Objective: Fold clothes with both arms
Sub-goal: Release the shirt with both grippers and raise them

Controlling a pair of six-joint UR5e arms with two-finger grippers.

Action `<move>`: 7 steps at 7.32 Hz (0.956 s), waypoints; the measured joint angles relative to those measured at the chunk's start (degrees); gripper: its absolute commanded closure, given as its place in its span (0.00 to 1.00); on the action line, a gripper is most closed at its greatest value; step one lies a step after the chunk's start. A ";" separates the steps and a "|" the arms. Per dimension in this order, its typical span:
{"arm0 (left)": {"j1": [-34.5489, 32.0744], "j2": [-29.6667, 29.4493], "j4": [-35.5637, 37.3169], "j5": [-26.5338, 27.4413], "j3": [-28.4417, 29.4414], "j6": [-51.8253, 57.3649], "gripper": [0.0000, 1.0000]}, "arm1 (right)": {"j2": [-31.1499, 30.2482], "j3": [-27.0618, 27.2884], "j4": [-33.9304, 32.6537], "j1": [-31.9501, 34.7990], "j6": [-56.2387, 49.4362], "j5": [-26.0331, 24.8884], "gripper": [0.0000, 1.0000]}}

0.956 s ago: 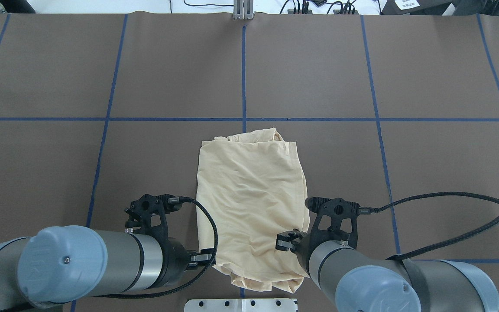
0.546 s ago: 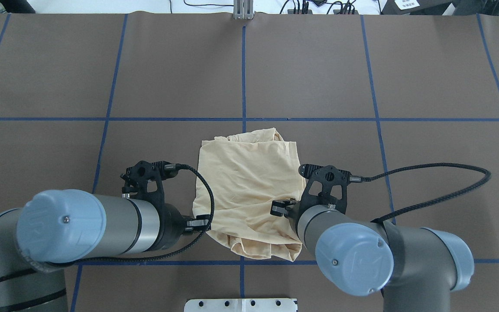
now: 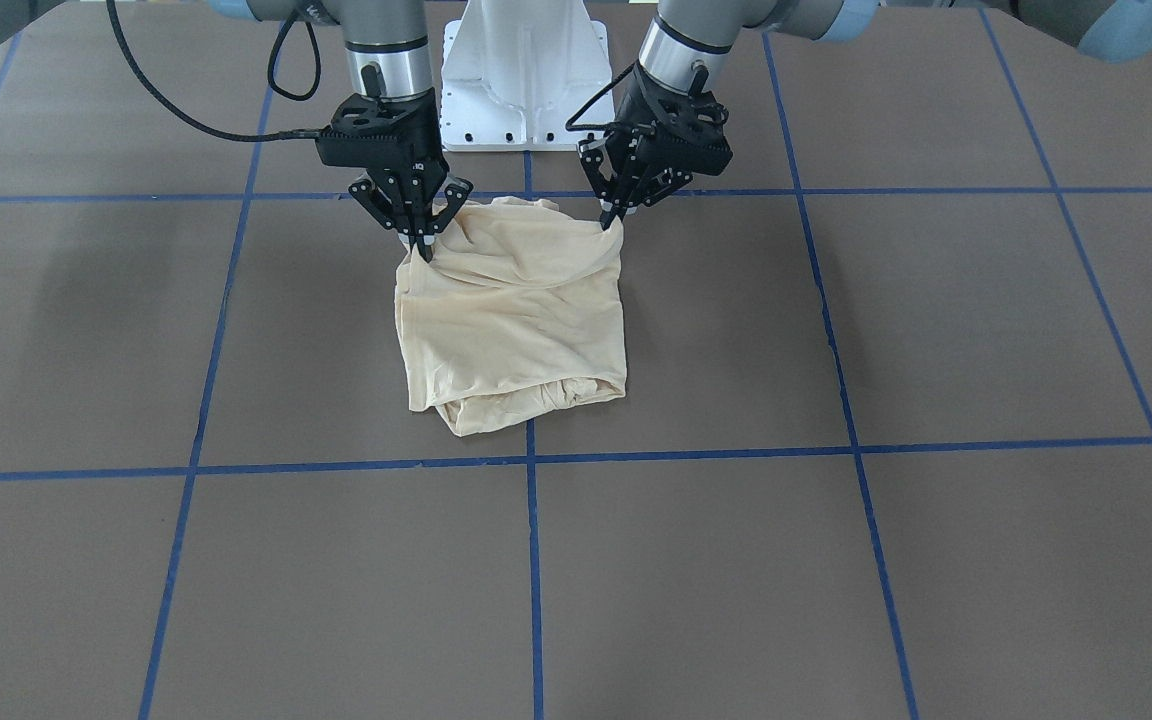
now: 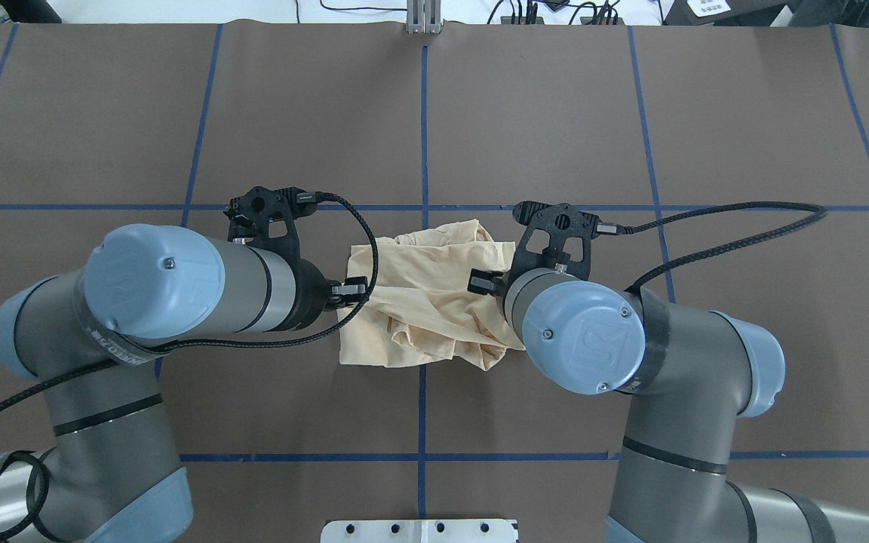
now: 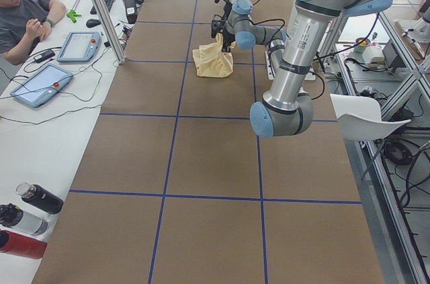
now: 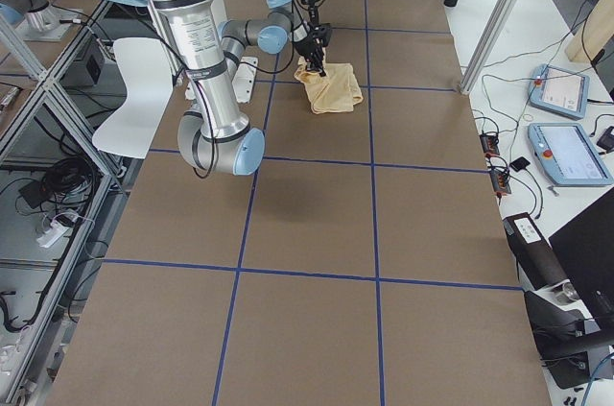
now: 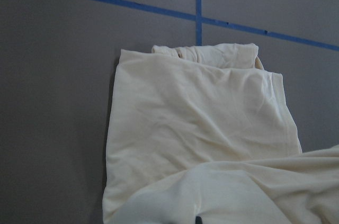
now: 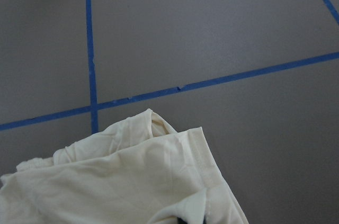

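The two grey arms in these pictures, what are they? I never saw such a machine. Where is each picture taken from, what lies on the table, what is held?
They are robot arms, a left arm and a right arm, each ending in a black two-finger gripper. One camera looks down from behind the robot, one faces it across the table, two stand at the table's ends, one sits on each wrist. On the brown table lies one pale yellow shirt, partly folded. The left gripper and the right gripper each pinch a corner on the robot's side, raised off the table.
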 measured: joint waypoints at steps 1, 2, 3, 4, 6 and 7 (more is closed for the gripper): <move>-1.48 -0.90 -0.02 0.11 2.34 1.25 1.00 | 1.82 -2.95 0.13 1.58 -0.90 0.33 1.00; -2.70 -2.58 -0.07 0.25 5.54 2.13 1.00 | 4.36 -6.54 0.22 3.13 -1.65 0.84 1.00; -3.61 -4.46 -0.21 0.34 8.87 2.58 1.00 | 7.03 -10.19 0.32 4.59 -2.30 1.66 1.00; -4.25 -5.78 -0.43 0.40 11.61 3.11 0.99 | 8.84 -13.88 1.58 5.78 -2.96 2.32 0.96; -5.21 -6.74 -1.47 1.01 15.29 5.47 0.00 | 10.40 -22.91 10.78 8.06 -4.92 3.14 0.00; -5.85 -6.78 -2.02 1.01 15.80 7.74 0.00 | 11.18 -25.63 13.68 10.08 -6.83 6.16 0.00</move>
